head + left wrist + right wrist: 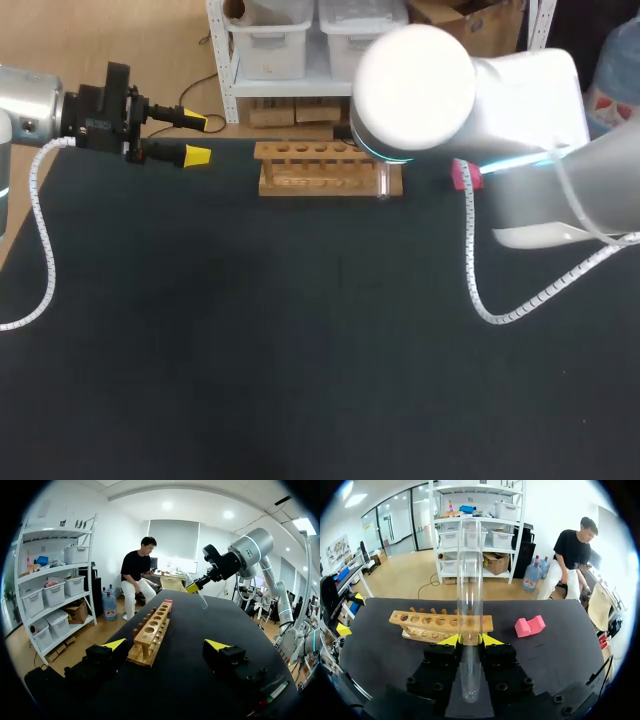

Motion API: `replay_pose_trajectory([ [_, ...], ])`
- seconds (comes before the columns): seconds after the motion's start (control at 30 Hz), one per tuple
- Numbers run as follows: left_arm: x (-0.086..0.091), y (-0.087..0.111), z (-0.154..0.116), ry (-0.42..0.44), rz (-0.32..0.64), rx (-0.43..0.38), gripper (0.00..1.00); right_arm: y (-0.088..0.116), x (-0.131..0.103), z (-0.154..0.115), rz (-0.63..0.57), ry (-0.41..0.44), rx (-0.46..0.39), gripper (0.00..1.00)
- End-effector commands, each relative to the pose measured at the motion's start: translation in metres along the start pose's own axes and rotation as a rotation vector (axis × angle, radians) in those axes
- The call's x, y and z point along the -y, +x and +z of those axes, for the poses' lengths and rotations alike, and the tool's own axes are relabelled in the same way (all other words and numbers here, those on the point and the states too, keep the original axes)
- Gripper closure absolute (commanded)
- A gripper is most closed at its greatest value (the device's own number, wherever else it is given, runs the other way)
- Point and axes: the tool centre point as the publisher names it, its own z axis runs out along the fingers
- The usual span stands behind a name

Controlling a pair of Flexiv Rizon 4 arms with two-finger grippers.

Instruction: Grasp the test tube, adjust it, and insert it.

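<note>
Glass test tube (470, 580), clamped between right claw (470, 640) tips.
Likely light, slick, fragile: grip shaft lightly. Left claw (166, 645) wide open, empty.

A desk (300, 350) with a flat, dark, nearly black top is shown. A small pink block (530, 626) is laid on it, close to the far edge and towards the right side. In the right wrist view its outline is seen to be notched, with two raised parts side by side. In the head view most of the block is exposed, the rest being hidden. In the left wrist view its form cannot be made out.
</note>
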Motion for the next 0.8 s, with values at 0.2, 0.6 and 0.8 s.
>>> replay_pose_trajectory([
  [0.2, 0.0001, 0.0011, -0.0001, -0.001, 0.003, 0.002, 0.00, 0.0011, 0.0081, -0.0051, 0.008, -0.003, 0.007, 1.00],
  [0.6, 0.0001, 0.0011, -0.0001, -0.001, 0.003, 0.002, 0.00, 0.0011, 0.0081, -0.0051, 0.008, -0.003, 0.007, 1.00],
  [0.8, 0.0001, 0.0011, -0.0001, -0.001, 0.003, 0.002, 0.00, 0.0011, 0.0081, -0.0051, 0.008, -0.003, 0.007, 1.00],
])
